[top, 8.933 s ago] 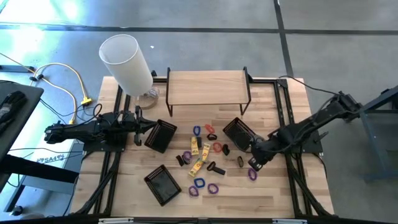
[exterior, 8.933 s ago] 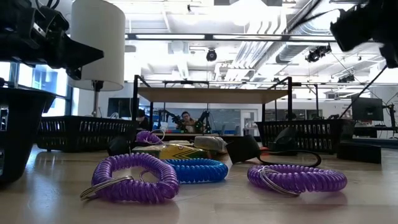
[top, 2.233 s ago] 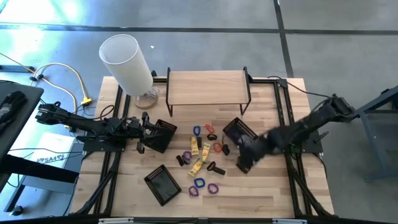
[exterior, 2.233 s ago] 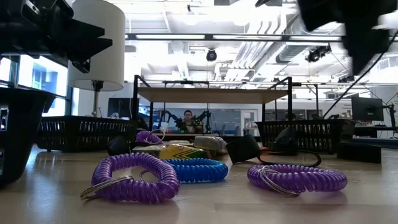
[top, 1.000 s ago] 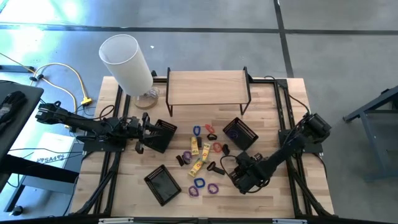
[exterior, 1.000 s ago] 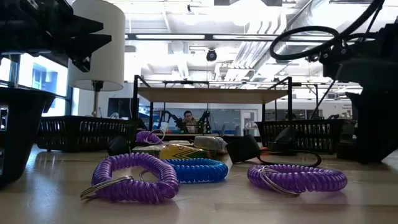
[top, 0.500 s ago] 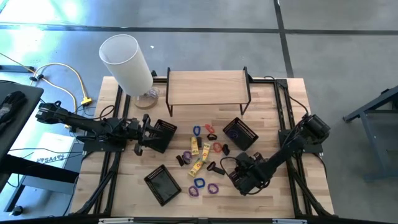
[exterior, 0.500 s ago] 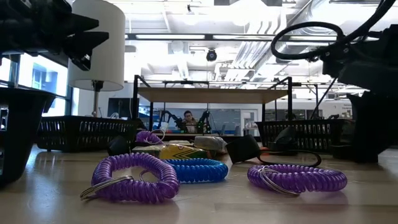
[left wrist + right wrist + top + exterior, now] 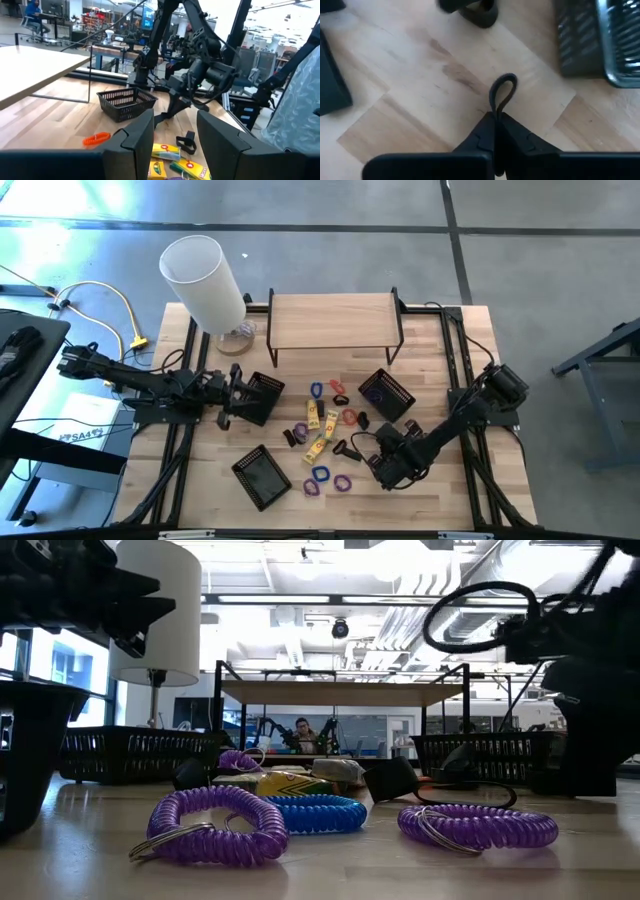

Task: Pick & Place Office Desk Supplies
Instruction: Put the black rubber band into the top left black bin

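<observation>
Loop pinched at my right fingertips

My right gripper point(image 9: 495, 120) is clenched on a thin dark loop point(image 9: 502, 92) (probably a clip's wire handle). The loop pokes forward from the closed tips, over bare wood just short of the mesh basket point(image 9: 620, 45). I judge it light and springy, and slick enough to twist, so a pinch low at its neck suits best. My left gripper point(image 9: 175, 125) hovers apart, fingers spread and holding nothing.
</observation>
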Action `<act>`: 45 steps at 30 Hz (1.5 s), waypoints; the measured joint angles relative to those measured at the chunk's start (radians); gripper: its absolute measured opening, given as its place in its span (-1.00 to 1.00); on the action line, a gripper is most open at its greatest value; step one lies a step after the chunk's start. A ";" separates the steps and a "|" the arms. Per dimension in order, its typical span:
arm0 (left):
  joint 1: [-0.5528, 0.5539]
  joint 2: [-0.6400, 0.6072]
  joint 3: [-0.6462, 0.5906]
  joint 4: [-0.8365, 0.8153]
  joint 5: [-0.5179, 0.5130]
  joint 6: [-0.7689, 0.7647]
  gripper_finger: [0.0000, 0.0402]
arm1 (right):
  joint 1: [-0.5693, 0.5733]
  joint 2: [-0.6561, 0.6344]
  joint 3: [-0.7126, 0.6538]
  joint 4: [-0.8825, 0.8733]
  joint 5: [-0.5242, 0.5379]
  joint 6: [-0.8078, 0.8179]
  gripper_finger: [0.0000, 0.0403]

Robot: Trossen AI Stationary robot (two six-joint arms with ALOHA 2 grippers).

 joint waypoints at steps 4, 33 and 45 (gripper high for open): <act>-0.004 0.000 0.000 0.004 -0.002 0.066 -0.28 | 0.014 -0.025 0.075 0.074 0.017 -0.143 -0.98; -0.117 0.608 0.001 0.669 -0.044 0.237 -0.28 | -0.348 -0.027 0.139 1.053 -0.206 -1.436 -0.98; -0.118 0.913 0.105 0.861 -0.034 0.188 -0.23 | -0.351 -0.027 0.139 1.087 -0.214 -1.477 -0.98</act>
